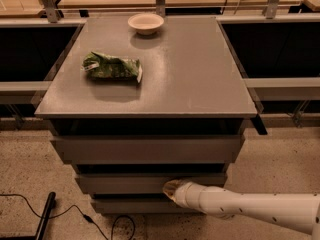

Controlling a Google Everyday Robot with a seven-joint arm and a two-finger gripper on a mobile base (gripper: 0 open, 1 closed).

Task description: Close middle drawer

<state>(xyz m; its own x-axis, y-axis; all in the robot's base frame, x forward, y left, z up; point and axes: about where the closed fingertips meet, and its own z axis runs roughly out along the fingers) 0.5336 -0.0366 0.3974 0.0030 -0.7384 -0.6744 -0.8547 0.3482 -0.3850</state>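
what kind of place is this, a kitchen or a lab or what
Likely a robot test lab, not a home: a plain grey drawer cabinet holding a bowl and snack bag, loose cables on speckled floor, and the arm's tool at the middle drawer front.

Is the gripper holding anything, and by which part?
Nothing seems held: the gripper sits against the plain handle-less front of the wide grey middle drawer, right of its centre.

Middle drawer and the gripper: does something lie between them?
Nothing. In the camera view the gripper sits directly against the front of the middle drawer, right of centre, with no gap visible.
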